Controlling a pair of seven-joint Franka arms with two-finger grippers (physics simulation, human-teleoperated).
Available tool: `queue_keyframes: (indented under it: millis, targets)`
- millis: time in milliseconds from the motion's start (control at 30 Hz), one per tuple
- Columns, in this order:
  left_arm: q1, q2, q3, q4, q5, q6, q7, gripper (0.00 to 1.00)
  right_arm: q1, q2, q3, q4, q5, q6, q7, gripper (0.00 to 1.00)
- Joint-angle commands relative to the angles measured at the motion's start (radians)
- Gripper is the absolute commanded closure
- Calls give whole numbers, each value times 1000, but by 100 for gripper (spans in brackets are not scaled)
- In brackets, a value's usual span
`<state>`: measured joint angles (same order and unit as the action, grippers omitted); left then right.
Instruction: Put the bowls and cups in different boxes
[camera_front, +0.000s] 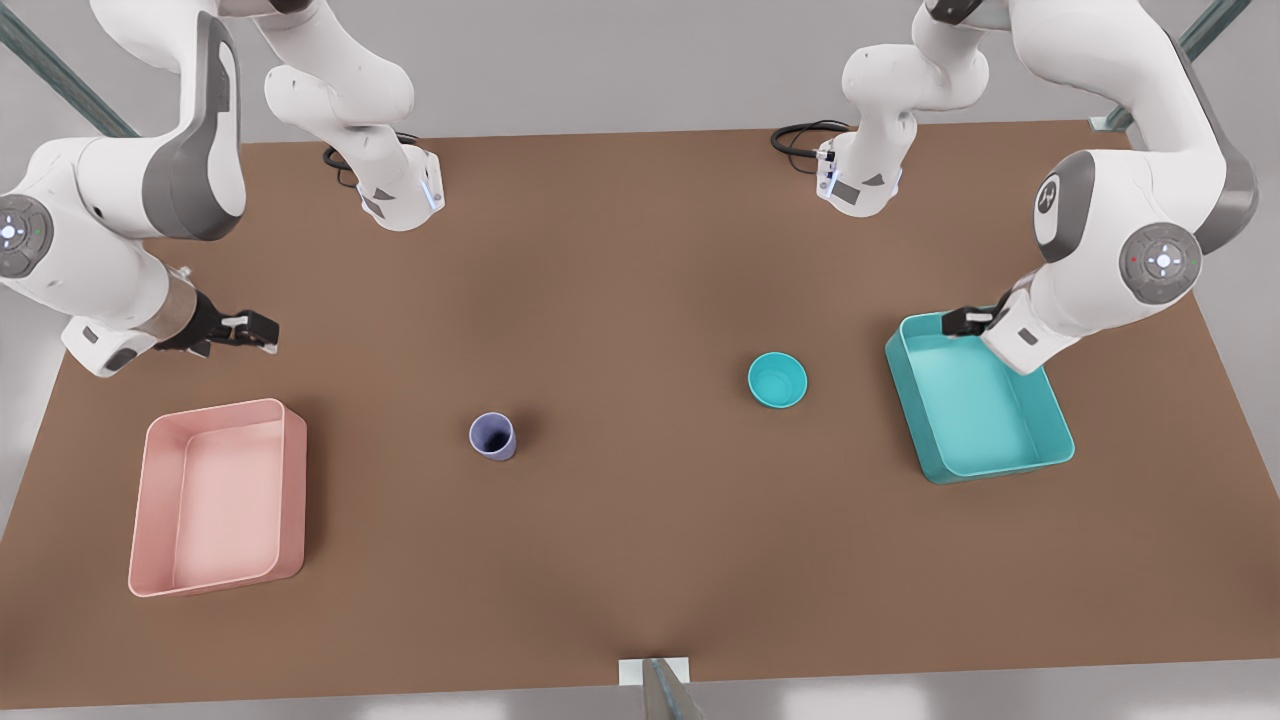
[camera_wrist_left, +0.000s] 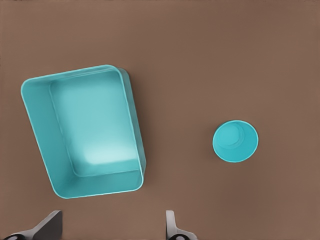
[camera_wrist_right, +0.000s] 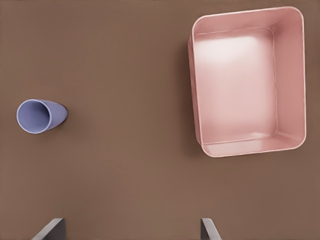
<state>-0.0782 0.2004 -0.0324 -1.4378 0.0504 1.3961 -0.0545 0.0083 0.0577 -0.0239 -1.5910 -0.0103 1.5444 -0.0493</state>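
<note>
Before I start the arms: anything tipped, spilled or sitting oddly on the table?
Nothing stands out. The cup and bowl stand upright on the table; the pink box and teal box are empty. Left gripper and right gripper hover open.

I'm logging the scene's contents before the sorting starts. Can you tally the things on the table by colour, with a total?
Teal: 2, the bowl and the teal box
Pink: 1, the pink box
Lavender: 1, the cup
Total: 4

Both boxes hold nothing, and both grippers, left and right, are open above the table.
</note>
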Motion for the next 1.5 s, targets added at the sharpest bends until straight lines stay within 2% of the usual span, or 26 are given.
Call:
queue_keyframes:
  millis: [0, 67, 133, 167, 200, 267, 333, 367, 467, 633, 833, 867, 900, 933, 967, 1000, 1133, 1167, 1233, 1267, 1300, 1333, 1400, 1467]
  targets:
    - [0, -1, 0, 0, 2, 40, -45, 0, -5, 1, -1, 0, 3, 36, -18, 0]
    - [0, 5, 0, 0, 0, 40, -47, 0, 16, 56, 2, 12, 21, 68, -18, 0]
    - [-25, 42, 0, -6, -4, 50, -48, 0, 117, 229, 2, 91, 67, 204, 9, 4]
    - [-45, 96, 0, -44, -73, 121, -51, 0, 170, 310, 2, 138, 61, 261, 172, 3]
    - [-46, 146, 0, -95, -165, 225, -47, 0, 182, 363, 2, 161, 67, 301, 201, 2]
    - [-80, 177, 0, -325, -253, 543, 31, 0, 217, 429, 2, 161, 67, 391, 203, 0]
    - [-71, 201, 0, -400, -254, 618, 183, 0, 248, 479, 2, 137, 67, 438, 238, 0]
    - [-71, 203, 2, -469, -254, 682, 226, 0, 262, 479, 2, 111, 67, 453, 261, 0]
    - [-75, 238, -4, -513, -368, 790, 265, 0, 294, 458, 2, -4, 67, 579, 313, 0]
    - [-110, 263, -23, -535, -425, 816, 269, 0, 309, 384, 4, -211, 67, 769, 318, 0]
    - [-144, 298, -23, -587, -423, 814, 271, 0, 315, 416, 4, -251, 66, 815, 319, 0]
    - [-143, 301, -23, -586, -423, 814, 269, 9, 317, 430, 4, -251, 66, 818, 319, 0]
    - [-143, 303, -23, -586, -426, 814, 265, 24, 320, 439, 4, -251, 66, 824, 319, 0]
    - [-141, 307, -23, -586, -431, 814, 263, 34, 326, 448, 4, -253, 66, 836, 319, 0]
    - [-140, 307, -23, -586, -457, 813, 263, 52, 326, 458, 4, -253, 66, 841, 319, 0]
    - [-138, 304, -23, -584, -475, 807, 265, 79, 328, 471, 4, -253, 66, 847, 319, 0]
    - [-130, 278, -18, -575, -469, 755, 265, 79, 331, 493, 4, -253, 66, 855, 319, 0]
    - [-127, 266, -4, -567, -463, 728, 266, 79, 331, 495, 4, -254, 66, 853, 318, 10]
    - [-121, 255, 25, -532, -403, 667, 268, 79, 331, 495, 4, -254, 64, 844, 315, 51]
    - [-120, 226, 66, -498, -370, 600, 263, 79, 331, 495, 4, -253, 64, 841, 312, 66]
    - [-120, 171, 126, -480, -314, 570, 237, 79, 331, 495, 4, -250, 64, 839, 316, 72]
    - [-111, 143, 201, -383, -241, 475, 234, 79, 331, 499, 4, -244, 64, 838, 318, 77]
    - [-19, 137, 240, -290, -156, 442, 240, 79, 331, 504, 4, -236, 64, 838, 319, 79]
    - [72, 142, 244, -260, -110, 448, 300, 79, 331, 498, 4, -216, 66, 827, 313, 79]
